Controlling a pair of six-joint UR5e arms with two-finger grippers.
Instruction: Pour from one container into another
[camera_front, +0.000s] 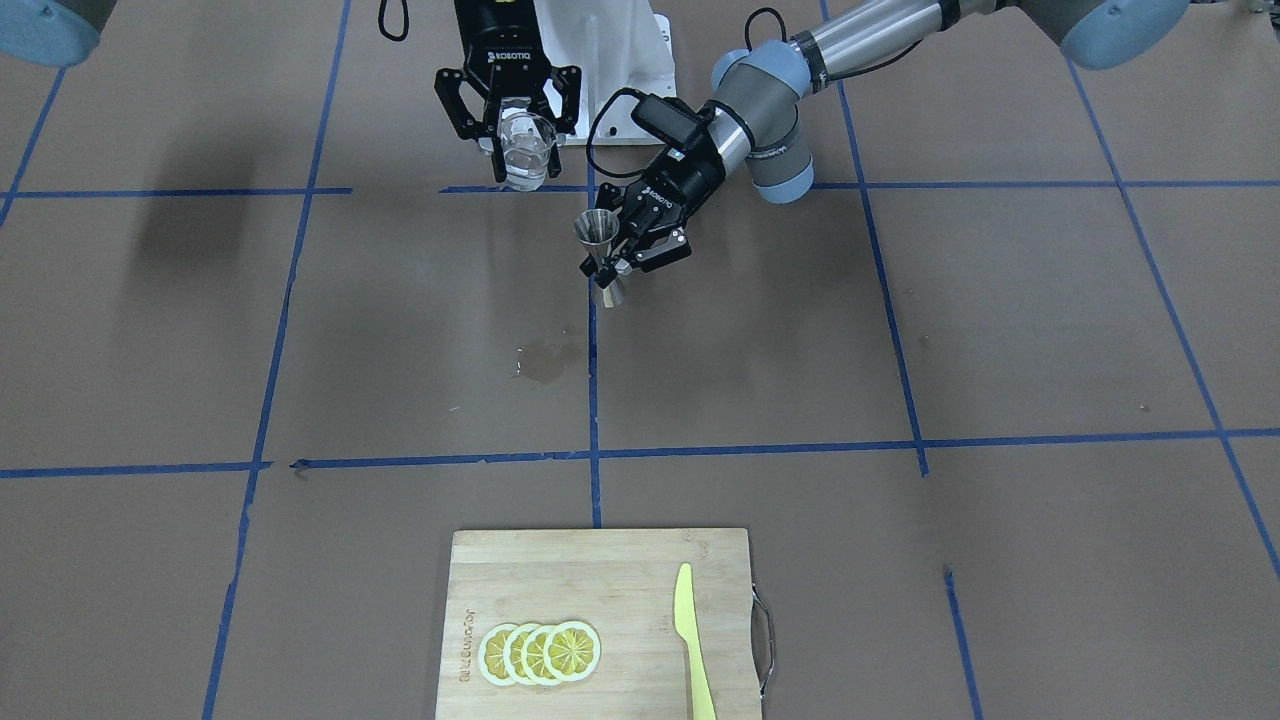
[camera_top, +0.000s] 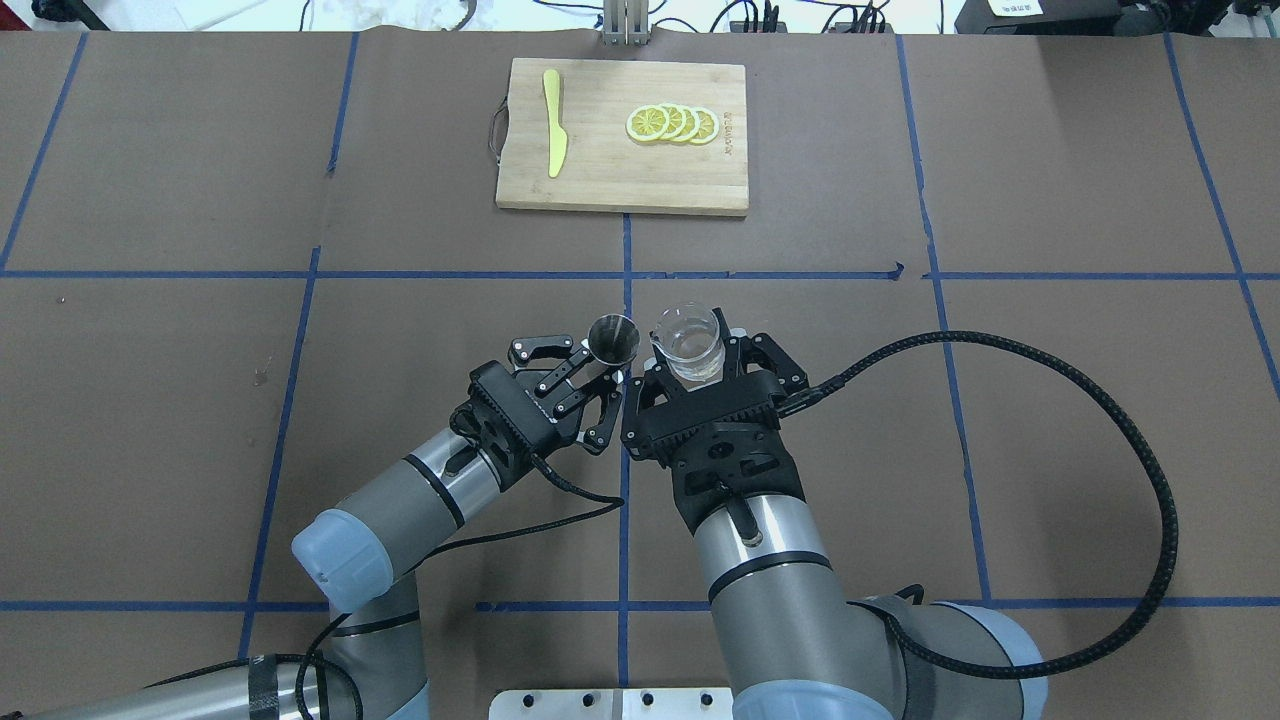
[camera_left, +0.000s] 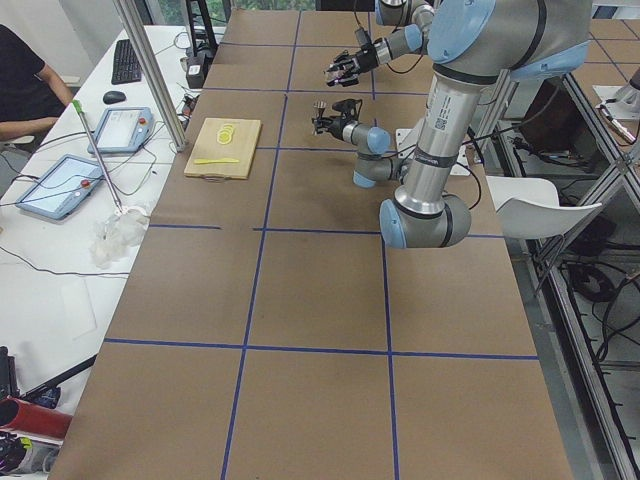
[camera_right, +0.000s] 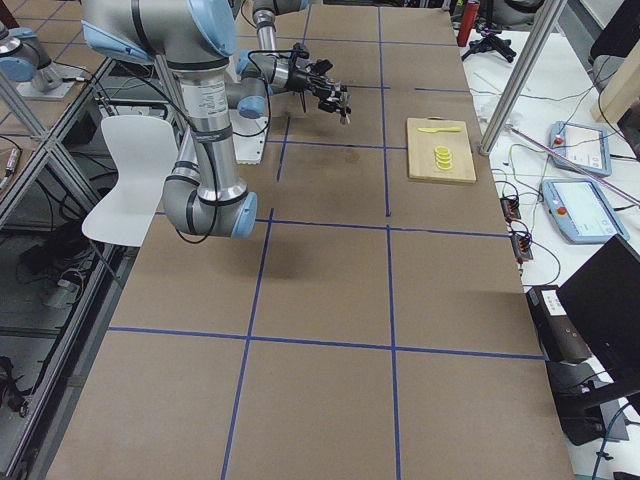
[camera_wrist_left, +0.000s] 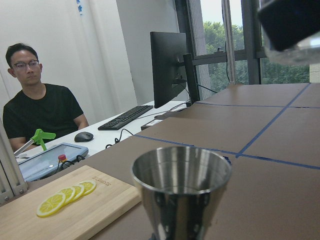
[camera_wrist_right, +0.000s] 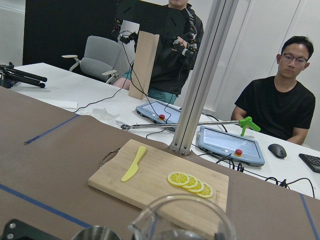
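Note:
My left gripper (camera_front: 606, 268) (camera_top: 597, 368) is shut on the waist of the silvery hourglass jigger (camera_front: 598, 232) (camera_top: 613, 338), which it holds upright above the table. Just to its right in the overhead view, my right gripper (camera_front: 521, 150) (camera_top: 692, 366) is shut on the small clear glass cup (camera_front: 523, 148) (camera_top: 688, 338), a little higher than the jigger and close beside it. The cup seems to hold a little clear liquid. In the left wrist view the jigger's open mouth (camera_wrist_left: 181, 172) fills the foreground. The right wrist view shows the cup's rim (camera_wrist_right: 182, 210) and the jigger's rim (camera_wrist_right: 95, 233) at the bottom.
A wooden cutting board (camera_front: 560, 570) (camera_top: 600, 170) lies at the far side, with lemon slices (camera_front: 540, 652) (camera_top: 672, 124) and a yellow plastic knife (camera_front: 692, 640) (camera_top: 553, 135) on it. There is a wet stain (camera_front: 545, 362) on the brown table paper. People sit beyond the far edge.

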